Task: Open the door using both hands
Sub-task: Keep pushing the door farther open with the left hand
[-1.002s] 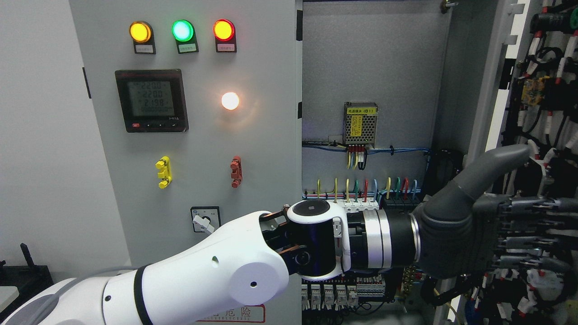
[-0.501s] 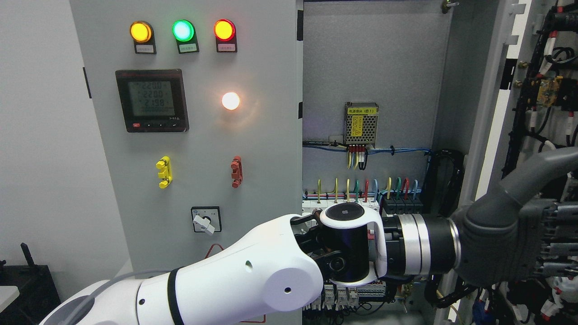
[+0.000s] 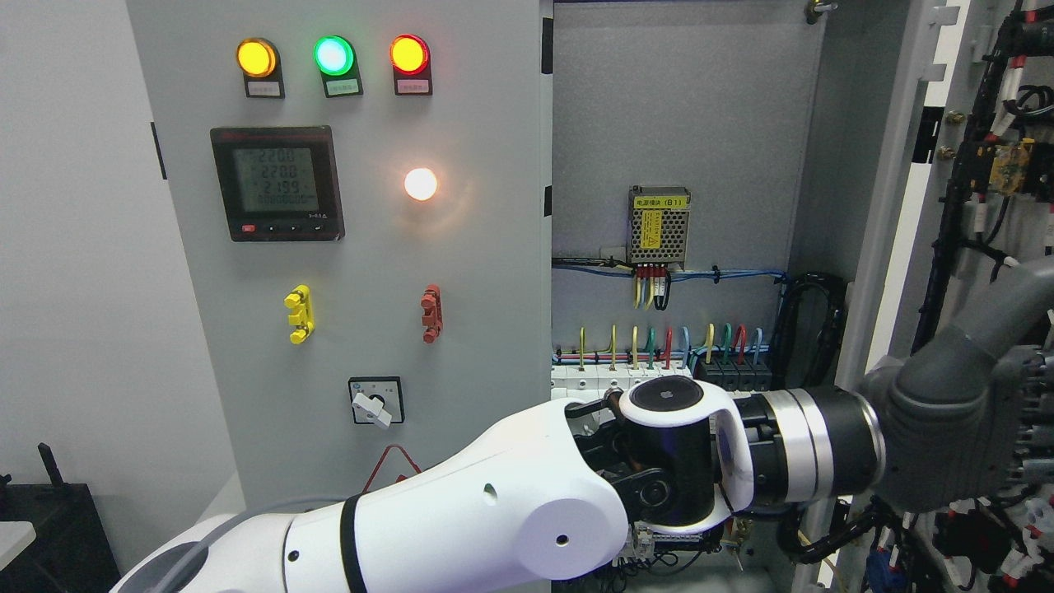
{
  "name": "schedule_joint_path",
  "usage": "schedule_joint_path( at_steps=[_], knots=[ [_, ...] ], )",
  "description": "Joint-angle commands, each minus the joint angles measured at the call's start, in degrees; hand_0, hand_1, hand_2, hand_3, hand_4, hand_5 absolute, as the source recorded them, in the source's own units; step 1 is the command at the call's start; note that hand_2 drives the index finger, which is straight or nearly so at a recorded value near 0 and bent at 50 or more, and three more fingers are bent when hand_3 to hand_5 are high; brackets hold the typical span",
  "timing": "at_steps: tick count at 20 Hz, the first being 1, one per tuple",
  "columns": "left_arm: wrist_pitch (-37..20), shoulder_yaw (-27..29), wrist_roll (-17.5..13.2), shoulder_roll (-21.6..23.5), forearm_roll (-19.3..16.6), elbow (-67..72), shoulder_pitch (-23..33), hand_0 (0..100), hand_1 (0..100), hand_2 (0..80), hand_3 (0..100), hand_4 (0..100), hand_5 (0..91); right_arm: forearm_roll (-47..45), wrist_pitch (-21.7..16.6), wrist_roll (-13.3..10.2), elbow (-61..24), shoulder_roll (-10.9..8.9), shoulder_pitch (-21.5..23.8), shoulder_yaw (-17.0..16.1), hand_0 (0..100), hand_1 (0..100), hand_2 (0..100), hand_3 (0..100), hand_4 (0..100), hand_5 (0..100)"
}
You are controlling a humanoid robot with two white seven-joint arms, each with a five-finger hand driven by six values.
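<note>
Item one: my left hand [image 3: 963, 420], fingers running off the right edge of the head view (I cannot tell their curl or any hold), thumb raised, pressed at the right door [image 3: 1000, 206], already swung wide with its wiring showing. Judged step: final push outward; next calls for steady sideways pressure, the left door [image 3: 461, 247] untouched.

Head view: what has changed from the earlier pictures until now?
The left arm reached further to the right, and its robot hand pushed the right door wider open, so more of the cabinet interior shows. Nothing was clearly grasped or released. The left door stayed shut, with its lamps and meter lit as before.
</note>
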Motion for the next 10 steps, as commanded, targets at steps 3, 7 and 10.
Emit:
schedule_joint_path(
  at_steps=[3, 7, 10],
  knots=[
    [0.2, 0.2, -0.4, -1.7, 0.0, 0.6, -0.1, 0, 0, 0.0, 0, 3, 0.0, 0.0, 0.0, 0.1, 0.0, 0.0, 0.0, 0.0, 0, 0, 0, 0, 0, 0],
    [0.9, 1.4, -1.3, -0.9, 0.0, 0.5, -0.1, 0, 0, 0.0, 0, 3, 0.0, 0.0, 0.0, 0.1, 0.0, 0.0, 0.0, 0.0, 0, 0, 0, 0, 0, 0],
    [1.0, 1.8, -2.4, 2.7, 0.1, -0.5, 0.2, 0, 0, 0.0, 0, 3, 0.0, 0.0, 0.0, 0.1, 0.0, 0.0, 0.0, -0.1, 0, 0, 0, 0, 0, 0]
  ],
)
